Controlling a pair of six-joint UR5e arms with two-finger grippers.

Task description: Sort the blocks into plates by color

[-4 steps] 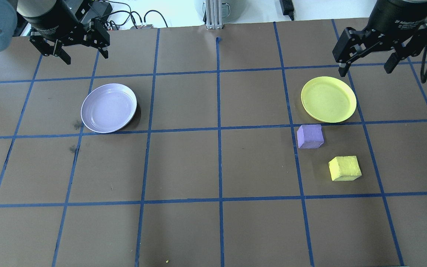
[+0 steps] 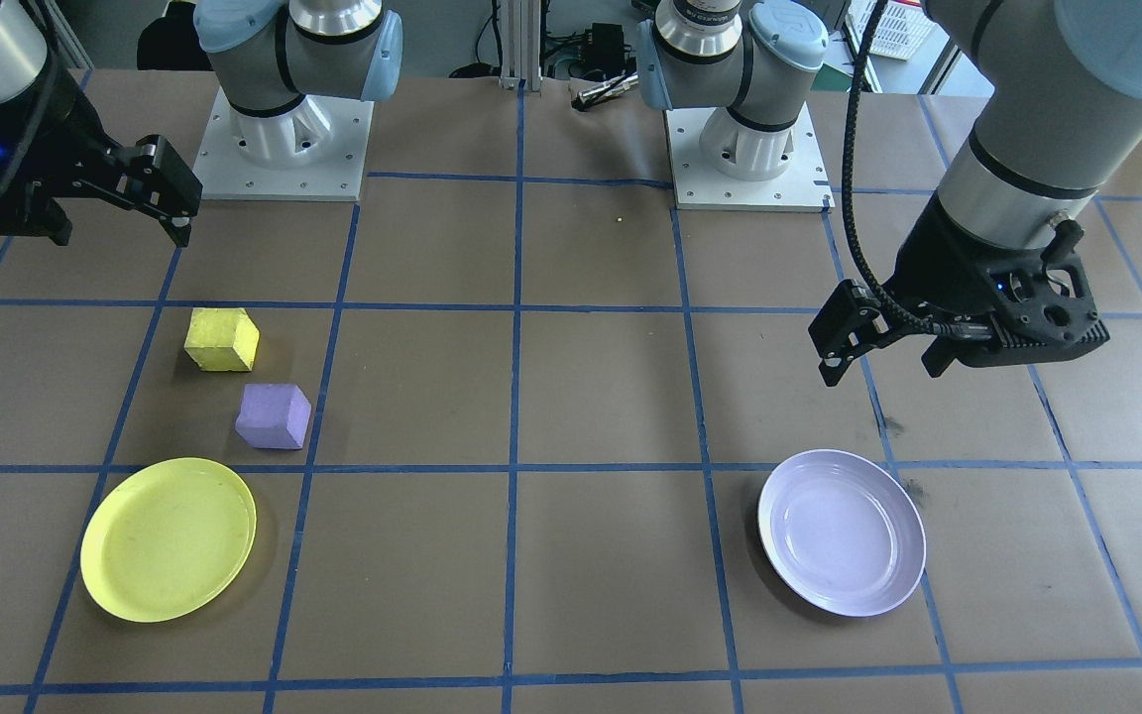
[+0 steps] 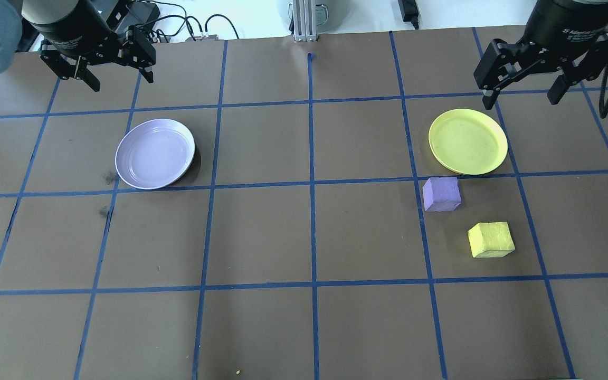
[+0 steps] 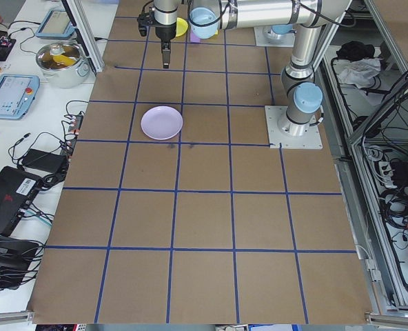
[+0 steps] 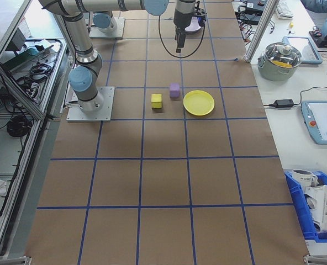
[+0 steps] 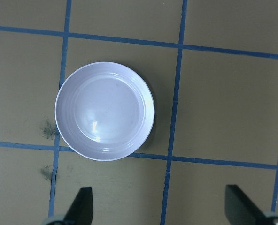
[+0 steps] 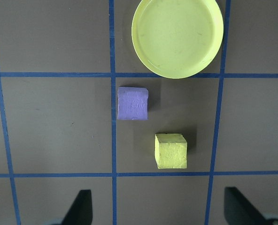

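Both blocks sit on the bench on the robot's right side: the purple block (image 3: 442,194) just beside the yellow plate (image 3: 467,141), not touching it, and the yellow block (image 3: 491,239) a bit further toward the robot. The lavender plate (image 3: 155,153) is well apart on the left side with nothing in it. The left gripper (image 3: 97,68) and right gripper (image 3: 523,79) hang high above the bench, both with fingers spread wide and holding nothing.
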